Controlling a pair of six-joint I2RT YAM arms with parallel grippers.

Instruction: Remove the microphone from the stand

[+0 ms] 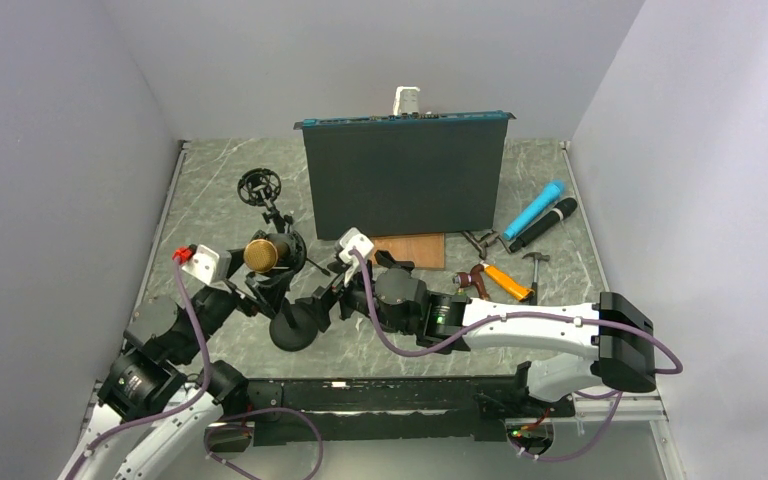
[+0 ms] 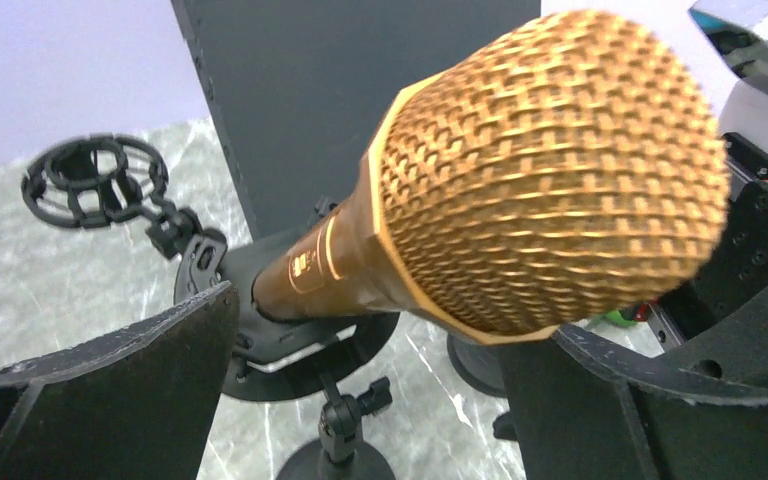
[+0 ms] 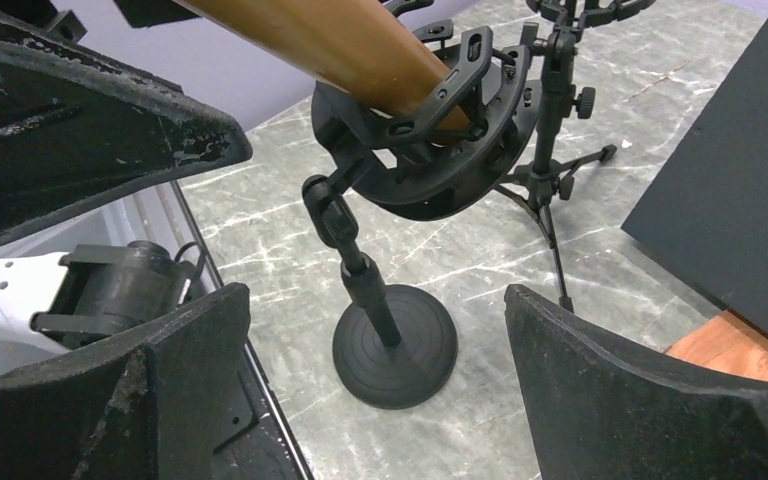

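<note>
A gold microphone [image 1: 261, 254] sits tilted in a black shock mount [image 3: 440, 150] on a stand with a round base [image 1: 293, 330]. In the left wrist view its mesh head [image 2: 550, 180] fills the frame, lying above and between my left gripper's [image 2: 380, 400] wide-open fingers [image 2: 110, 390]; its body runs back into the mount [image 2: 290, 335]. My right gripper [image 3: 380, 390] is open, its fingers [image 3: 620, 390] on either side of the stand's base [image 3: 395, 345] and pole [image 3: 360, 270], not touching them. The microphone's body [image 3: 340, 40] shows at the top of that view.
A tall black panel [image 1: 405, 180] stands behind the stand. An empty shock mount on a small tripod [image 1: 260, 187] is at the back left. A blue microphone [image 1: 535, 208], a black microphone [image 1: 545, 222], an orange tool [image 1: 505, 282] and a hammer [image 1: 535, 265] lie at the right.
</note>
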